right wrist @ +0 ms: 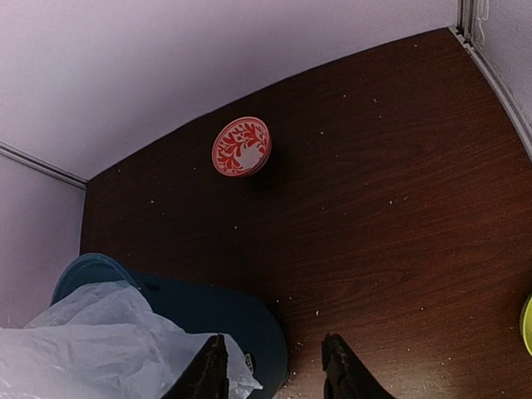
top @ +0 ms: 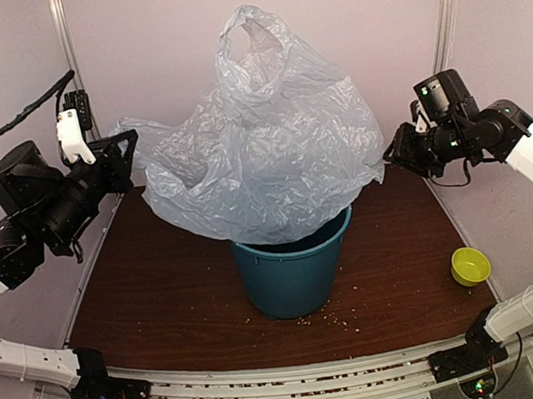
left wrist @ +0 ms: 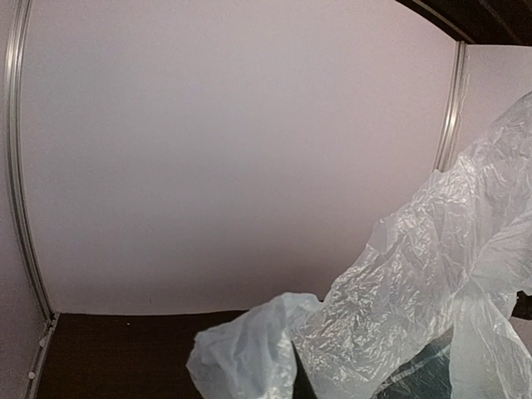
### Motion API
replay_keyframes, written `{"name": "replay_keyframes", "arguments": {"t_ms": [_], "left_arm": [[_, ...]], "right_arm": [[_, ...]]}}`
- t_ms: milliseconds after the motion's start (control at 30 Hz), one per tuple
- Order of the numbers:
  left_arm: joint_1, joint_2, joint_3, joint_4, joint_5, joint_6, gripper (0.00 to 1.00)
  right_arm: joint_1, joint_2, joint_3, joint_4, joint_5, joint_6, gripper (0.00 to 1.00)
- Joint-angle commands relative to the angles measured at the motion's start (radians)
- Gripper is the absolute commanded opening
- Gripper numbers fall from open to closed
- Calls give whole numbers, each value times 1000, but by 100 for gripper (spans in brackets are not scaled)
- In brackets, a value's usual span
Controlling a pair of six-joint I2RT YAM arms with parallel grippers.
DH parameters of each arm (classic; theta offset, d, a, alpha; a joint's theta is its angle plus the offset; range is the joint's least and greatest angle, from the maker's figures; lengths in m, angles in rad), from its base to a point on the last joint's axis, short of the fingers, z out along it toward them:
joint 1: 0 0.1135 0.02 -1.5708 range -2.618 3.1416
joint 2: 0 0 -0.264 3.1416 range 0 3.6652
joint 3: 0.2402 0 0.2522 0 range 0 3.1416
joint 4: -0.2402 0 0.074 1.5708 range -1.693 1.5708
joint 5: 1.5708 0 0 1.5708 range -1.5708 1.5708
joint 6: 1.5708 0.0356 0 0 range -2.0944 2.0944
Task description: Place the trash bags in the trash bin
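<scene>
Trash bag (top: 262,153), billowed, draped over trash bin (top: 292,277) at the middle of the bench (top: 163,302), lower end inside the rim. Left gripper (top: 129,141) closed on the bag's left corner. Right gripper (right wrist: 274,374) part-open, nothing between its fingers, bag beside one.

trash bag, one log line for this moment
trash bag: draped over trash bin mouth | left end effector: shut on bag corner | right end effector: open beside bag

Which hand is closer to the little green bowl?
The right hand. It is raised behind the lime-green bowl, on the same side; the left hand is raised across the table, beyond the teal bin and plastic bag.
</scene>
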Motion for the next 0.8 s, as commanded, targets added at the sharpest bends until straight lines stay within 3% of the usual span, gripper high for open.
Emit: {"name": "replay_keyframes", "arguments": {"t_ms": [0, 233, 600, 767], "left_arm": [[6, -11, 5, 26, 29, 8, 0], [7, 4, 8, 53, 41, 37, 0], [6, 40, 35, 82, 60, 41, 0], [6, 64, 37, 116, 67, 47, 0]], "right_arm": [[-9, -8, -48, 163, -102, -37, 39], [10, 41, -139, 410, -428, -86, 34], [167, 181, -51, 404, -456, -140, 30], [189, 258, -2, 314, -423, -148, 30]]}}
